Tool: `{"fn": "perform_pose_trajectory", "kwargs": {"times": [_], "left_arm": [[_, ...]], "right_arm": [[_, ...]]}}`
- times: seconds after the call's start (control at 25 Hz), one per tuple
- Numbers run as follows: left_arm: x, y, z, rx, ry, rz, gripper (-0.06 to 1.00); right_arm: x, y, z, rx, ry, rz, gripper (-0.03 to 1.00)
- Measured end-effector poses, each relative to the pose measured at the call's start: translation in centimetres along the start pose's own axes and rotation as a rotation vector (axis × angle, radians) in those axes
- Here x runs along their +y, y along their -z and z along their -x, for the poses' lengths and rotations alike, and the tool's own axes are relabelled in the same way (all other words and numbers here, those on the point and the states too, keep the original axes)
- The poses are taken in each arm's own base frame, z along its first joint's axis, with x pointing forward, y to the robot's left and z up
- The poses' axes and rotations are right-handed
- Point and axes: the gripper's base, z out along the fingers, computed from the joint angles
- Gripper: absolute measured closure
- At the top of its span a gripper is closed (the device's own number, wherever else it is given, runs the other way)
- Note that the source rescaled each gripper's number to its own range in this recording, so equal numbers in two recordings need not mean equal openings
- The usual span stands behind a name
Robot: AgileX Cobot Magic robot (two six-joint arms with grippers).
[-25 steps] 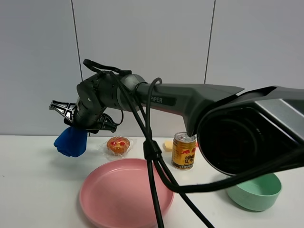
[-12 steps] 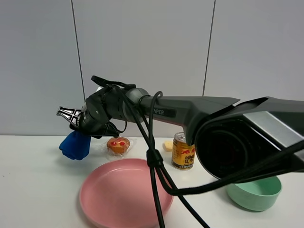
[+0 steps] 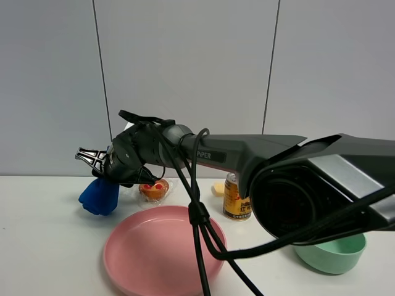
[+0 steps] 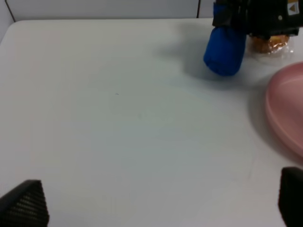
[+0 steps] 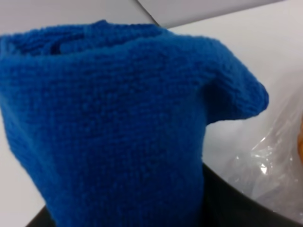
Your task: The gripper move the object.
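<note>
A blue knitted cloth roll point(image 3: 99, 197) hangs from my right gripper point(image 3: 106, 175), which reaches across to the left side and is shut on its top. The roll's lower end is at or just above the white table, left of a wrapped pastry point(image 3: 153, 189). The roll fills the right wrist view point(image 5: 109, 123). In the left wrist view the roll point(image 4: 225, 49) stands far off at the table's back. My left gripper point(image 4: 156, 203) is open and empty over the near table, with only its two fingertips point(image 4: 23, 208) showing.
A pink plate point(image 3: 162, 253) lies in front of the pastry and also shows in the left wrist view point(image 4: 289, 109). A gold can point(image 3: 237, 197) and a small yellow item point(image 3: 218, 189) stand behind it. A green bowl point(image 3: 330, 250) sits at the right.
My right gripper has come down toward the table with the blue roll in it and drifted slightly right. The other things have not moved.
</note>
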Motion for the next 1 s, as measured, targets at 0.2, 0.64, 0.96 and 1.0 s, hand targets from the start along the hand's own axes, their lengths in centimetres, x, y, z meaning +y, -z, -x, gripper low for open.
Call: {"fn": "perform_pose_trajectory", "kwargs": {"times": [0.2,0.64,0.96,1.0], "left_arm": [[0.00,0.00,0.00,0.000,0.000,0.000,-0.06],[0.01,0.00,0.00,0.000,0.000,0.001,-0.06],[0.01,0.00,0.00,0.000,0.000,0.001,-0.06],[0.01,0.00,0.00,0.000,0.000,0.001,-0.06]], "right_arm": [[-0.33,-0.05,0.29,-0.004,-0.004,-0.005,0.87],[-0.44,-0.05,0.21,0.005,-0.006,-0.017,0.64],[-0.51,0.00,0.16,0.015,-0.011,-0.028,0.60],[-0.40,0.18,0.31,0.018,-0.017,-0.030,0.60]]}}
